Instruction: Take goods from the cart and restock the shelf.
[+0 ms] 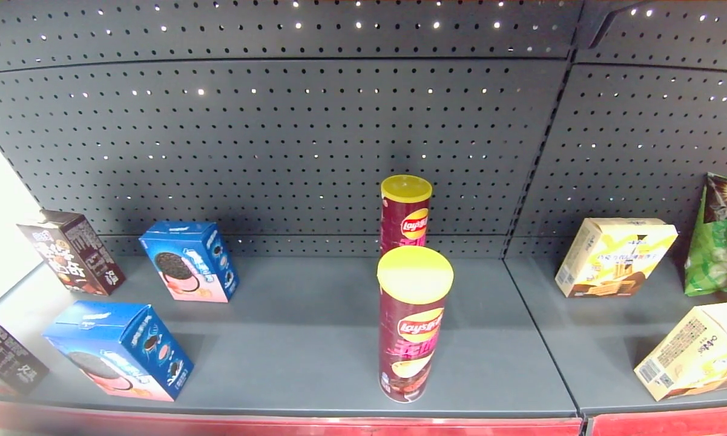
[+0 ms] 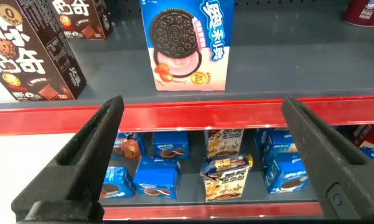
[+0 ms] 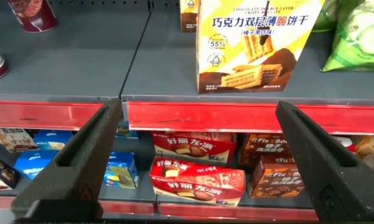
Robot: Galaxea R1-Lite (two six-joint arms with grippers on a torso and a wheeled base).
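The shelf (image 1: 315, 327) was the biggest thing before us, a grey board with a red front edge and a perforated back panel (image 1: 278, 139) behind it. It was only partly stocked. At its left end stood two blue cookie boxes (image 1: 121, 351) and two brown ones (image 1: 72, 251). To the right, past the divider, were two yellow wafer boxes (image 1: 614, 257) and a green bag (image 1: 723, 242). In the middle two chip cans (image 1: 413, 339) stood upright, one behind the other, with bare board on both sides.

The left claw (image 2: 202, 106) hung in front of the shelf's edge near the front cookie box, its jaws spread wide with nothing between them. The right claw (image 3: 199, 107) did likewise before a wafer box, also spread and empty.

We judged the restocking unfinished: some goods were placed, wide gaps remained, and with neither claw carrying anything, the next item had yet to be fetched from the cart.
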